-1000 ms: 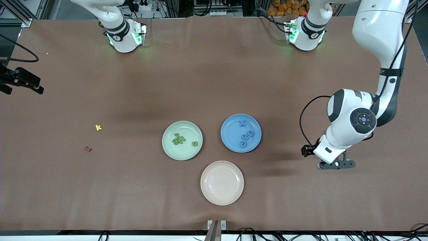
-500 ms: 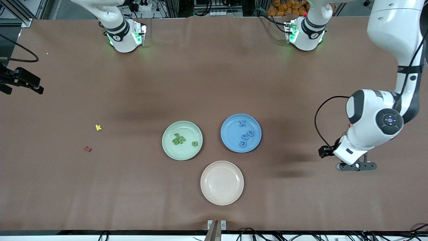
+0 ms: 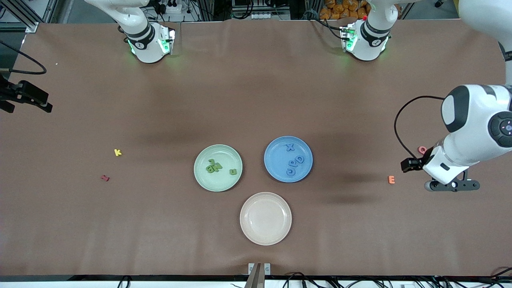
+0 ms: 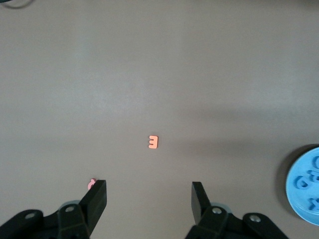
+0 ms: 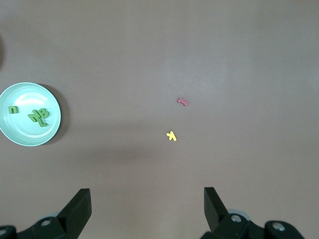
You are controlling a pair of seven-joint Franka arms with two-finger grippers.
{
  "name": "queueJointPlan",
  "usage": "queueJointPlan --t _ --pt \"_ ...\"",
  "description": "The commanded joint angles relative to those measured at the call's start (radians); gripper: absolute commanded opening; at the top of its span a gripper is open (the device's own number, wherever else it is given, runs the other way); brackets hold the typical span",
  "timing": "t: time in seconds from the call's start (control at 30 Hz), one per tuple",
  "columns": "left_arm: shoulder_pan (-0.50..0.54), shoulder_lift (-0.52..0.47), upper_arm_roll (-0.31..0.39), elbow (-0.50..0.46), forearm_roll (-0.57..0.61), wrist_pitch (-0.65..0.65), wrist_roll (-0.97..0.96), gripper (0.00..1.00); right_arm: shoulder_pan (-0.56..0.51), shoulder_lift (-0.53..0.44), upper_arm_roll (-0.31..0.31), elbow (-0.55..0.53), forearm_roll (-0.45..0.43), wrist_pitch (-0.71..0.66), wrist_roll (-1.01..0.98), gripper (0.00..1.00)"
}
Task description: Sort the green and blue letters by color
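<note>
- Now the four small chunky green letters [image 3: 216, 166] lie in the pale green round plate [image 3: 218, 150], three bunched together and one hook-shaped piece just apart from them.
- Beside that plate, toward the left arm's end of the table, the blue round plate [image 3: 276, 149] holds the four small blue letters [image 3: 295, 161], the X farthest from the front camera.
- Nearer the front camera than the green plate sits a pale pink round plate [image 3: 265, 236] with nothing in it.
- Well off from the green plate toward the right arm's end lie a tiny yellow K [image 3: 117, 152] and a dark red letter [image 3: 105, 178].
- Toward the left arm's end, well past the blue plate, lie a small orange E [image 3: 391, 179] and a pink-red piece [image 3: 422, 150], probably a Q, partly hidden.
- Left gripper [image 4: 149, 201] hovers beside the orange E, jaws apart and empty.
- Right gripper [image 5: 147, 211] waits at the table's edge, jaws wide, holding nothing.
</note>
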Motion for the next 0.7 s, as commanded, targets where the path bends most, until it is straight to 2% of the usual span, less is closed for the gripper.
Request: queueJointPlan --t 0.0,0.43,0.67 --pt "-0.005 -0.063 0.024 -0.003 -0.049 -0.065 0.015 0.77 -0.009 -0.011 0.009 -0.007 -0.013 -0.006 0.005 1.00" --pt "-0.006 -0.167 0.030 -0.003 -0.078 -0.217 0.015 0.77 -0.009 -0.010 0.009 -0.007 -0.013 -0.006 0.005 1.00" --pt "-0.008 -0.197 0.030 -0.003 -0.078 -0.250 0.013 0.79 -0.009 -0.010 0.009 -0.007 -0.013 -0.006 0.005 1.00"
